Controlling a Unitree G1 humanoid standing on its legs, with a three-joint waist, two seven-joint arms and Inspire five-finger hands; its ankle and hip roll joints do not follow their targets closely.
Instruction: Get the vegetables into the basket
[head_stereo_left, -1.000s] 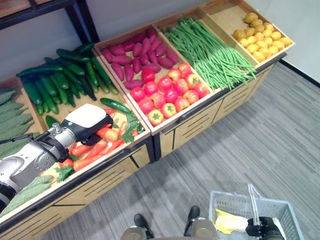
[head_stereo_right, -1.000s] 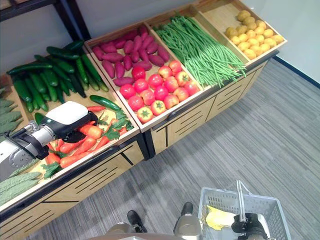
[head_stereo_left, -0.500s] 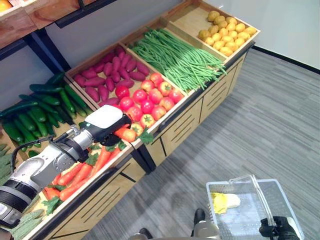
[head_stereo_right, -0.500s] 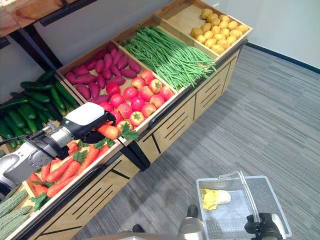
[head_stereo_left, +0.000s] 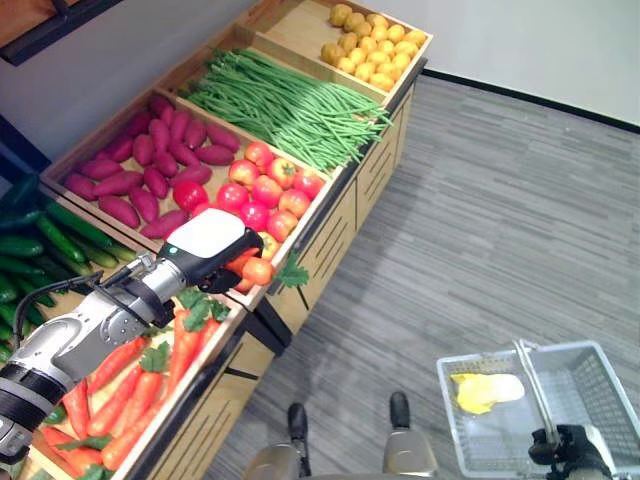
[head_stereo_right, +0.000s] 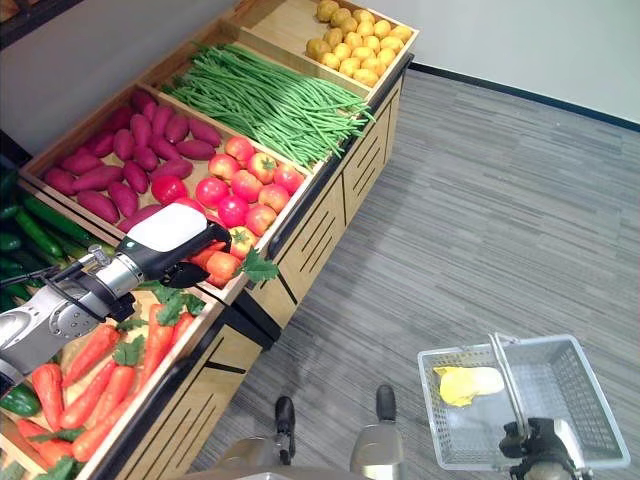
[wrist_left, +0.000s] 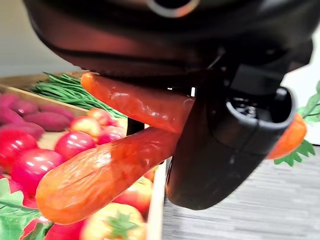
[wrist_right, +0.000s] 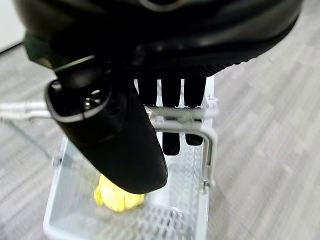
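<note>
Long wooden produce bench split into open bins, running from lower left to upper right. At the near left end, a bin of carrots with green tops, lying loose; cucumbers just behind them along the back edge. Left hand over the front edge of the bench, at the divider between carrot bin and tomato bin, fingers curled round two carrots; the pair held clear of the pile, tips pointing back over the bench, leafy tops hanging out past the front edge. Next bin along: purple sweet potatoes at the back, red tomatoes at the front, one with a green stalk beside the hand. Next, a bin heaped with long green beans. At the far right end, a bin of small yellow potatoes gathered toward its outer corner. Grey striped carpet floor in front of the bench. Lower right, well apart from the bench, a pale plastic basket with its handle raised; right hand with fingers hooked round that handle. Inside the basket, one yellow vegetable lying near the corner closest to the bench.
</note>
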